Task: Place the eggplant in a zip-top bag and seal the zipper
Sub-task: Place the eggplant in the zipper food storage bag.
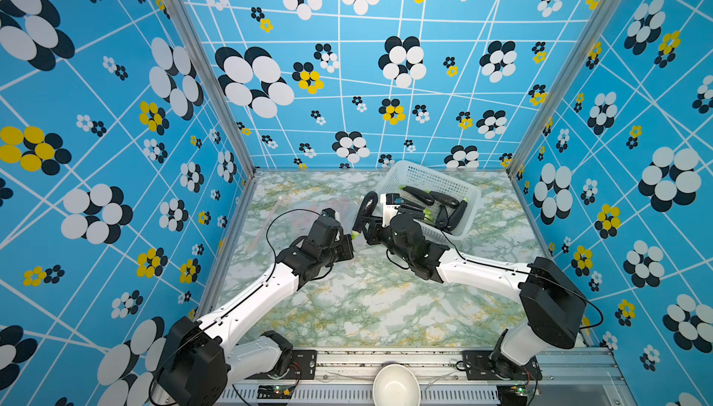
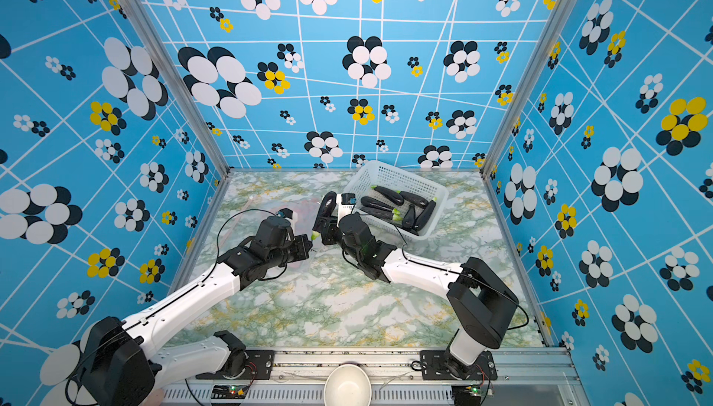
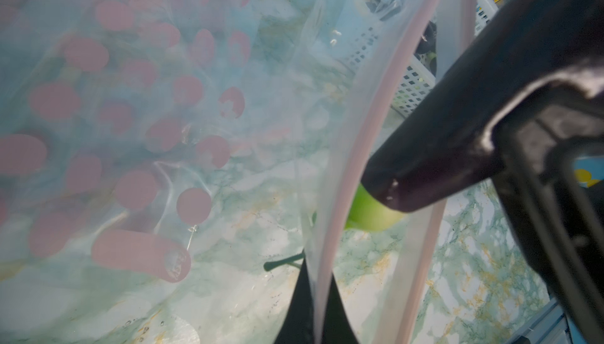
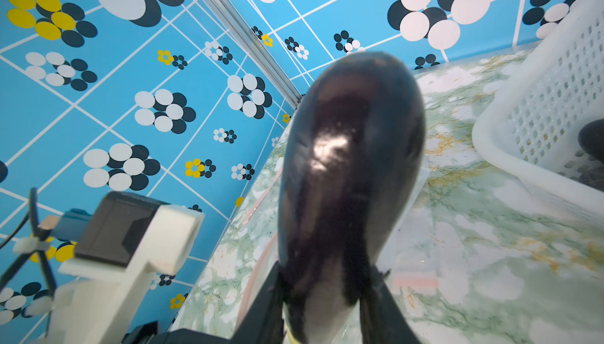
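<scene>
The right tool (image 4: 323, 303) is clamped on a dark purple eggplant (image 4: 353, 149). Its two black fingers (image 4: 269, 303) press either side near the stem end, and the rounded end sticks out past them. In both top views this tool sits near the frame's centre. The eggplant (image 1: 366, 207) is held tilted above the bench, with its green stem end lowest and pointing toward the lower left.

The left tool (image 3: 315, 296) is closed tight, pinching the rim of a clear bag (image 3: 157, 136) printed with pink dots, right at the pink zipper strip (image 3: 338, 175). The left wrist view shows the bag's mouth held open. The eggplant's green cap (image 3: 372, 215) sits between the two zipper strips, and most of the eggplant is outside the bag.

In a top view the bag (image 1: 304, 211) is faintly visible on the green-veined marble bench (image 1: 366, 307), left of centre. A white mesh basket (image 1: 424, 174) stands at the back of the bench, right of centre, just beside the right tool. It holds several more eggplants (image 1: 420, 194). A white bowl (image 1: 395, 383) sits at the bottom edge of the frame, by the metal rail (image 1: 386, 357).
</scene>
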Controlling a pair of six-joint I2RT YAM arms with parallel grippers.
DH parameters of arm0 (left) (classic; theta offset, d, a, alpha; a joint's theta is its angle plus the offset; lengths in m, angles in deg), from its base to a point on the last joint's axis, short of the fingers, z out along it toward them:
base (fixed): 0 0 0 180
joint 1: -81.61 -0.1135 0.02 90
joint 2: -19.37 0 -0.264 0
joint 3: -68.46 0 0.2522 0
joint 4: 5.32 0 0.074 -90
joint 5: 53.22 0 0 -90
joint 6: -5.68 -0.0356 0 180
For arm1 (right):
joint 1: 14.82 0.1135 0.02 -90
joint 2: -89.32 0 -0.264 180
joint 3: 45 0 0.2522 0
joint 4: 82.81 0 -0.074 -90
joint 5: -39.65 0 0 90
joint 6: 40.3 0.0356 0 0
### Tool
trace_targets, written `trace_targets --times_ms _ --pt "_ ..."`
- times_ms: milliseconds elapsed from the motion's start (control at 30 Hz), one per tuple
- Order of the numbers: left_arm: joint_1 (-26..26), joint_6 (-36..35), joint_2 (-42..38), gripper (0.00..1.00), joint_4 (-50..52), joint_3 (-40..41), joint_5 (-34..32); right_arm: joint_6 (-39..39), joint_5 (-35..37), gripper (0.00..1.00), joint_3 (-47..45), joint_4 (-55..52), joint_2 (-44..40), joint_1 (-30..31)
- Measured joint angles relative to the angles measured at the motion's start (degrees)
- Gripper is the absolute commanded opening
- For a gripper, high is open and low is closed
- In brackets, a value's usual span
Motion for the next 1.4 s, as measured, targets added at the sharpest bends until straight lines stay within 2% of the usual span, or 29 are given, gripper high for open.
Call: trace_targets --times_ms 333,600,767,1000,1133,1300,1367,1400 --pt "0.00 0.68 -1.53 0.00 -0.37 -0.02 -0.02 -3.17 1.25 0.39 0.02 -2.54 0.85 0.72" --pt "0.00 0.59 -1.57 0.00 -0.11 -0.37 -0.07 -4.96 0.07 0.57 0.02 -5.31 1.29 0.72" --pt "-0.09 -0.15 -1.57 0.00 -0.11 -0.74 -0.24 -5.49 -1.27 0.59 0.02 -7.04 0.44 0.72" --pt "-0.39 -1.14 -1.57 0.00 0.02 -0.81 -0.24 -6.82 -2.10 0.68 0.02 -9.77 -5.57 0.72" --pt "-0.55 -1.75 -1.55 0.00 0.09 -1.14 -0.22 -7.56 -2.23 0.69 0.35 -11.61 -8.09 0.72" --pt "-0.61 -2.01 -1.55 0.00 -0.07 -1.97 -0.02 -7.61 -3.10 0.68 2.32 -15.21 -7.39 0.70" --pt "-0.59 -2.01 -1.55 0.00 -0.02 -1.97 0.04 -7.72 -3.10 0.64 4.15 -17.35 -6.25 0.70" --pt "-0.61 -2.01 -1.55 0.00 -0.02 -1.97 0.04 -7.85 -3.06 0.59 5.29 -18.53 -5.51 0.70"
